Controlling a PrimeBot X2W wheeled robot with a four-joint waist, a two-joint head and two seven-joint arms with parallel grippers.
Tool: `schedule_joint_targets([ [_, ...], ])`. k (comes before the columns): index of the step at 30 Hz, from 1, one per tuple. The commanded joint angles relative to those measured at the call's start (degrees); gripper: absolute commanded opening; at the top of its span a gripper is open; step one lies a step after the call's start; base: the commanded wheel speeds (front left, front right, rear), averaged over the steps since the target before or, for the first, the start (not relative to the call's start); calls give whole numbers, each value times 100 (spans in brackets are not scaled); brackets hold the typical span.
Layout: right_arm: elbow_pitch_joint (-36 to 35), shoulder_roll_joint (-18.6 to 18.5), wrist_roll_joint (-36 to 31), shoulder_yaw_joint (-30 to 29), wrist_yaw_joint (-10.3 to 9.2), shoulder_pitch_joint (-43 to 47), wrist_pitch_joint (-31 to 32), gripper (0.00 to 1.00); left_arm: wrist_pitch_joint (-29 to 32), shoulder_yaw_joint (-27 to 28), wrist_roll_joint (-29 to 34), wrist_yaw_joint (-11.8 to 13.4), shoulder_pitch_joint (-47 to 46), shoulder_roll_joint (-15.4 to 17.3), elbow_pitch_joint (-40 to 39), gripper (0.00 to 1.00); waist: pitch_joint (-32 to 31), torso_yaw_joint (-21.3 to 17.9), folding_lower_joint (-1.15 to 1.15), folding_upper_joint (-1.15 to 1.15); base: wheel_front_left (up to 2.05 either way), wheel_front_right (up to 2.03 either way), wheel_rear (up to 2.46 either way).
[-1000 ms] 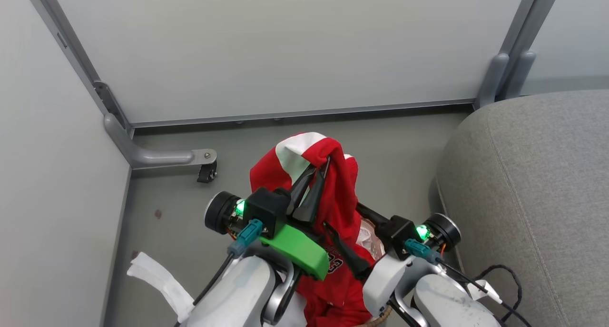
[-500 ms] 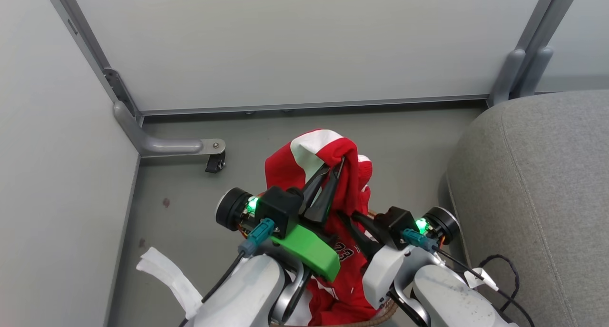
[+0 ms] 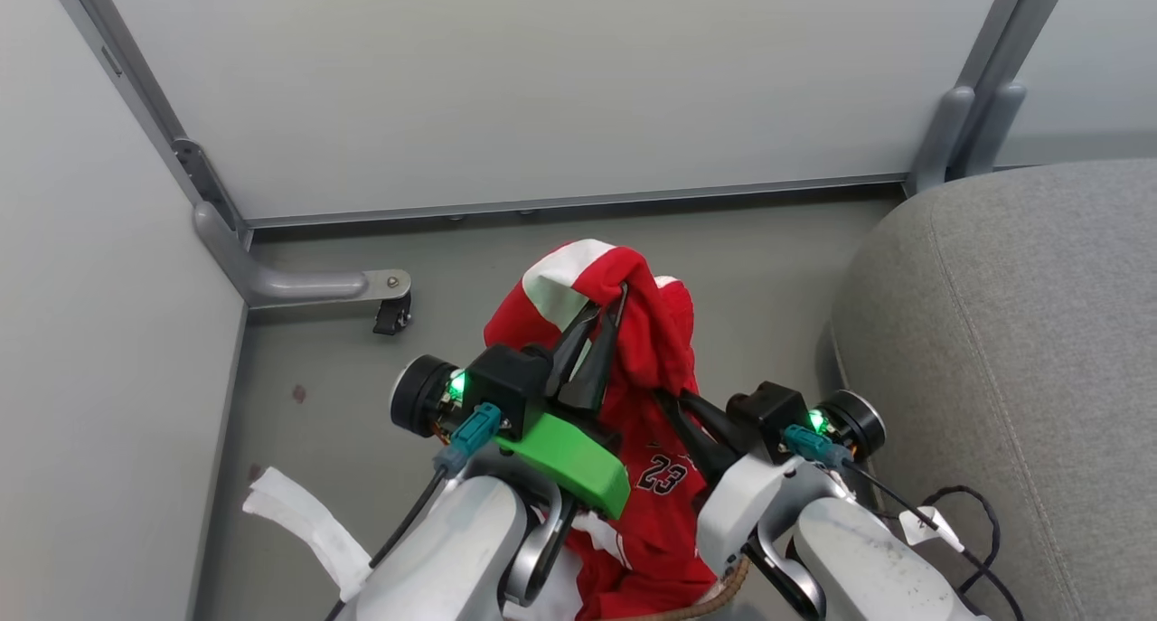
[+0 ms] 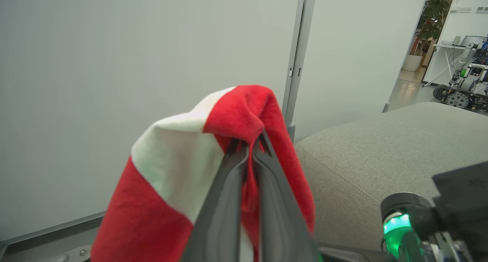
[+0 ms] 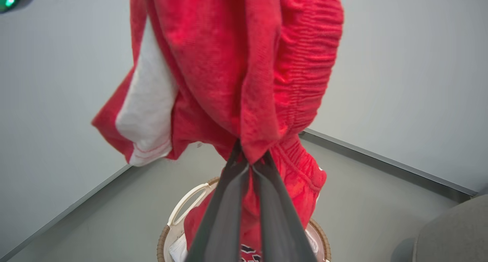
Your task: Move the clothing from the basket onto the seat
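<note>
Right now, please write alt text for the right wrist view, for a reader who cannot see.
The right gripper is shut on a fold of red clothing with a white band, held above the basket on the grey floor. Red fabric trails down into the basket; a corner of the grey seat shows at lower right.
</note>
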Motion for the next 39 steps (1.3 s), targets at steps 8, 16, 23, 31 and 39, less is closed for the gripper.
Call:
schedule_joint_targets([
  [8, -601, -24, 37, -315, -4, 293, -27, 0, -14, 407, 303, -3, 228, 41, 284, 100, 37, -554, 0, 0, 0, 0, 0],
  [16, -1167, -21, 3, -673, -5, 607, -27, 0, -14, 878, 559, -129, 508, 59, 472, 100, 68, -1470, 0, 0, 0, 0, 0],
  [23, -1506, -22, -50, -890, -5, 771, -27, 0, -14, 1195, 807, -277, 654, 48, 485, 100, 167, -2334, 0, 0, 0, 0, 0],
  [31, -1763, -19, -251, -1271, -5, 853, -27, 0, -14, 1364, 1017, -446, 770, 26, 512, 100, 260, -3132, 0, 0, 0, 0, 0],
  [39, -2142, -5, -552, -2040, -4, 772, -27, 0, -14, 1280, 1021, -579, 709, 19, 467, 100, 406, -3334, 0, 0, 0, 0, 0],
])
